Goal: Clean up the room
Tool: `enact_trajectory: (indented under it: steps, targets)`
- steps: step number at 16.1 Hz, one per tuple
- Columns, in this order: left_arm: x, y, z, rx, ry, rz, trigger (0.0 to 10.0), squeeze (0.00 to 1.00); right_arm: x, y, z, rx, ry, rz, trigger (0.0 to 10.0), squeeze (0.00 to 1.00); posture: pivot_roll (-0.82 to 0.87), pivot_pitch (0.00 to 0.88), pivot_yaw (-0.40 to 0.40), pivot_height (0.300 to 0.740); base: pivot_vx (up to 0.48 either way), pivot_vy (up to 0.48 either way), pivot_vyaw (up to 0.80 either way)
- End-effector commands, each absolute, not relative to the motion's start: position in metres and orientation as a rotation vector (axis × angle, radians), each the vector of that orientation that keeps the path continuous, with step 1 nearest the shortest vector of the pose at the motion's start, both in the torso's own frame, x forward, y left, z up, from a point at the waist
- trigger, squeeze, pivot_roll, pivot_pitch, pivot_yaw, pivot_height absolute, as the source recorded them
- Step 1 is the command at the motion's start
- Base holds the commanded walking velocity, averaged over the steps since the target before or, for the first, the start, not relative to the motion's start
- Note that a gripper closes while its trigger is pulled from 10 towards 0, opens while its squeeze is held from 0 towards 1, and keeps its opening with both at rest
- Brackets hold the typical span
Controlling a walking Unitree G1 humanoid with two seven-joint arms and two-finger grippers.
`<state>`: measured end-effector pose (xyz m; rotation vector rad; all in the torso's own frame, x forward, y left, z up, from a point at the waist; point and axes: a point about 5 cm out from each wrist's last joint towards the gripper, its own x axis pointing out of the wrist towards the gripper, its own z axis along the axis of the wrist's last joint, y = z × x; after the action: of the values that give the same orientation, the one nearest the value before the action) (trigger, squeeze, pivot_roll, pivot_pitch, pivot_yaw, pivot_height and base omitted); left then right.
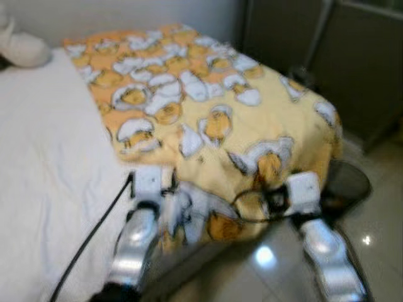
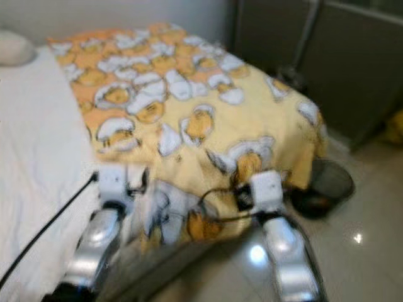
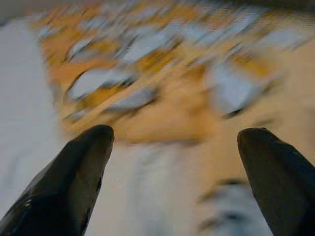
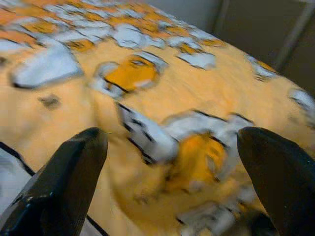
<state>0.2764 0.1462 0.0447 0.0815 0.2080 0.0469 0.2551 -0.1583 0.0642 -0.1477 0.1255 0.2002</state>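
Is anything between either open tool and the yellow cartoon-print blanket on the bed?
Nothing visible. The left tool and right tool both point straight at the yellow cartoon-print blanket near its hanging front edge, with only open air between their fingers and the fabric.

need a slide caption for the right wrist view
Right gripper open, its black fingers spread just above the yellow cartoon-print blanket on the bed.

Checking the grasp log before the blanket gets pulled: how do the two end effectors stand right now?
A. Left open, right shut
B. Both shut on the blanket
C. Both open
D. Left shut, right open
C: the wrist views show the left end effector and right end effector with fingers spread wide over the yellow patterned blanket, gripping nothing.
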Motion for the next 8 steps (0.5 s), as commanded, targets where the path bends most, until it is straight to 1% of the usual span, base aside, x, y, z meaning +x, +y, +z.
enact_trajectory:
  steps: [1,4,5,6,8]
  targets:
    - [0.283,0.149,0.039,0.094,0.261,0.086,10.0,0.00,0.252,-0.169,0.064,-0.168,0.131,0.192,10.0,0.00,-0.19,0.000,0.004,0.736,0.000,0.000,0.00]
    - [0.294,0.156,0.028,0.067,0.347,0.061,10.0,0.00,0.246,-0.170,0.065,-0.155,0.133,0.204,10.0,0.00,-0.20,0.000,-0.010,0.736,0.000,0.000,0.00]
    - [0.299,0.161,0.035,0.040,0.288,0.097,10.0,0.00,0.237,-0.171,0.068,-0.158,0.137,0.229,10.0,0.00,-0.25,0.023,-0.021,0.736,0.000,0.000,0.00]
    - [0.301,0.158,0.039,0.043,0.256,0.083,10.0,0.00,0.230,-0.174,0.069,-0.173,0.146,0.239,10.0,0.00,-0.27,0.055,-0.029,0.736,0.000,0.000,0.00]
    - [0.301,0.147,0.041,0.039,0.237,0.050,10.0,0.00,0.215,-0.186,0.070,-0.194,0.168,0.240,10.0,0.00,-0.30,0.077,-0.051,0.736,0.000,0.000,0.00]
